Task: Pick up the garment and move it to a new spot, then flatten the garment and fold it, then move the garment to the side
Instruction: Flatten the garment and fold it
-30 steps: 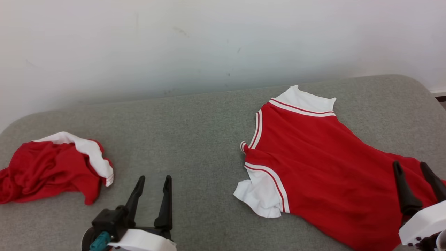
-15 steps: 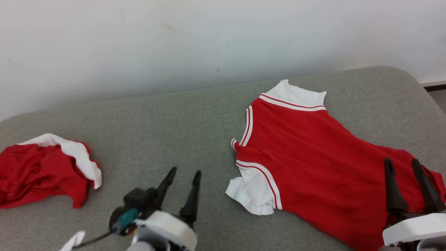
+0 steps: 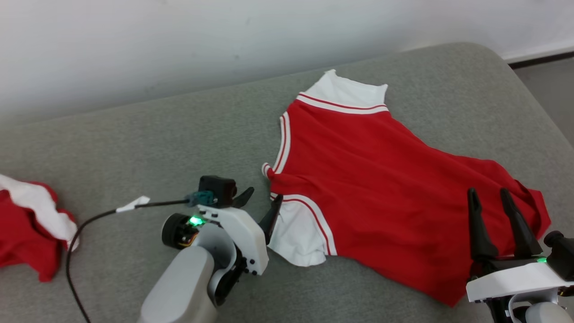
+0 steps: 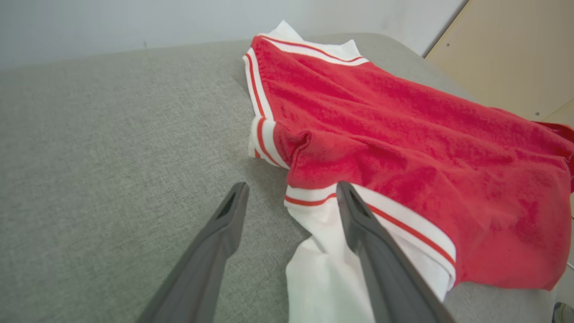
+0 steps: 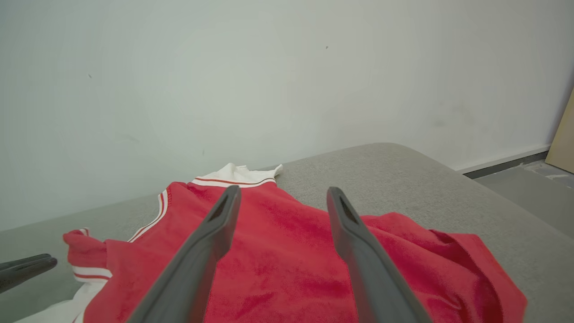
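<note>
The garment (image 3: 381,179) is a red shirt with white sleeves and red-white trim, spread out on the right half of the grey cushion (image 3: 157,134). My left gripper (image 3: 263,196) is open low beside the near white sleeve (image 3: 298,233). In the left wrist view the left gripper (image 4: 291,185) has one finger over the sleeve (image 4: 323,269) and the other over bare cushion. My right gripper (image 3: 488,194) is open above the garment's red hem end. From the right wrist, the right gripper (image 5: 283,189) hangs over the red cloth (image 5: 291,260).
A second red and white garment (image 3: 27,224) lies crumpled at the cushion's far left. A dark cable (image 3: 89,222) trails from my left wrist. A pale wall (image 3: 179,45) backs the cushion. The cushion's rounded right end drops to the floor (image 3: 547,80). A wooden panel (image 4: 515,54) stands beyond it.
The head camera has swung right, shifting the whole picture left. My left gripper has moved right across the cushion up to the garment's near white sleeve. The right gripper stays over the hem.
</note>
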